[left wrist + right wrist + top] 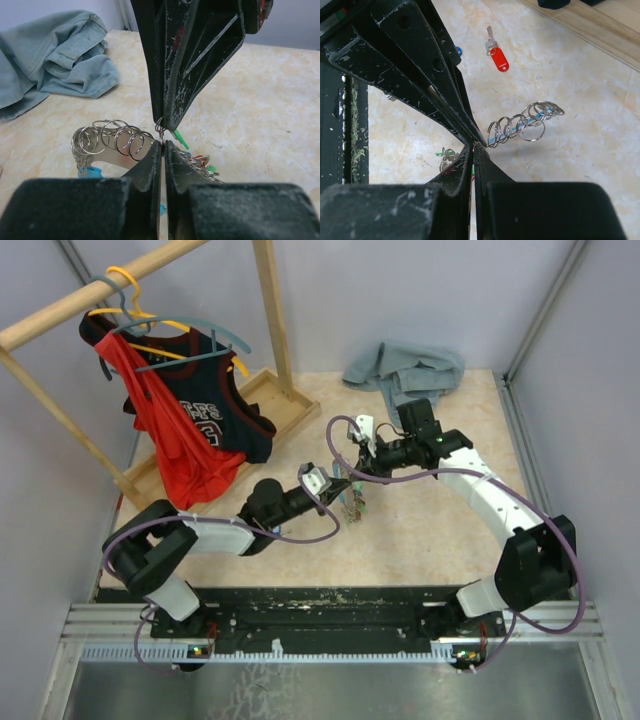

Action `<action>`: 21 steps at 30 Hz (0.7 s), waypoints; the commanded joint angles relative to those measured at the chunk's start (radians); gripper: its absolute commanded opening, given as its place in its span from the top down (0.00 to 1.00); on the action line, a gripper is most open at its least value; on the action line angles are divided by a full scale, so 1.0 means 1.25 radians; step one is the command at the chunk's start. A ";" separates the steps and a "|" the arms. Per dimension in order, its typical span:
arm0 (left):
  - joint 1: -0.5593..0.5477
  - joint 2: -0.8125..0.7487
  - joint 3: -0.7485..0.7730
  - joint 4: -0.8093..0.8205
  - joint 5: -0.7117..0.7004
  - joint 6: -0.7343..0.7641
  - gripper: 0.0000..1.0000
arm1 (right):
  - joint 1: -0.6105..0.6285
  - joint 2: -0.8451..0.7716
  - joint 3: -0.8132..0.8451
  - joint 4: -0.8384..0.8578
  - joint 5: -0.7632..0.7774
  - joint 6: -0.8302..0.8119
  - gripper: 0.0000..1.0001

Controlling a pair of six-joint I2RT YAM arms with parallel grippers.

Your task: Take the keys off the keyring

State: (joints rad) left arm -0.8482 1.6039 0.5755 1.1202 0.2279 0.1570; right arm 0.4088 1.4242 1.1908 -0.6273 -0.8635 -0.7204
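Above the counter's (pixel 260 100) middle the left end effector (pixel 163 147) and right end effector (pixel 473 150) meet tip to tip, both shut, the right one on the keyring (pixel 112 137) between them, its keys (pixel 200 162) dangling beneath.

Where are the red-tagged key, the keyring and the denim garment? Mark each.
red-tagged key (pixel 498 58), right wrist view, on its red tag.
keyring (pixel 522 124), right wrist view, middle of its row of loops.
denim garment (pixel 55 60), left wrist view, on its folded middle.
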 commanded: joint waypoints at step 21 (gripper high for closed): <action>0.012 -0.065 -0.057 0.173 0.081 -0.032 0.67 | -0.051 -0.045 0.016 -0.001 -0.078 0.020 1.00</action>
State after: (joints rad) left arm -0.8398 1.5406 0.5152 1.2736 0.2893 0.1455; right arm 0.3626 1.4223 1.1908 -0.6418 -0.8932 -0.6876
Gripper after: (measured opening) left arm 0.327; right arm 0.006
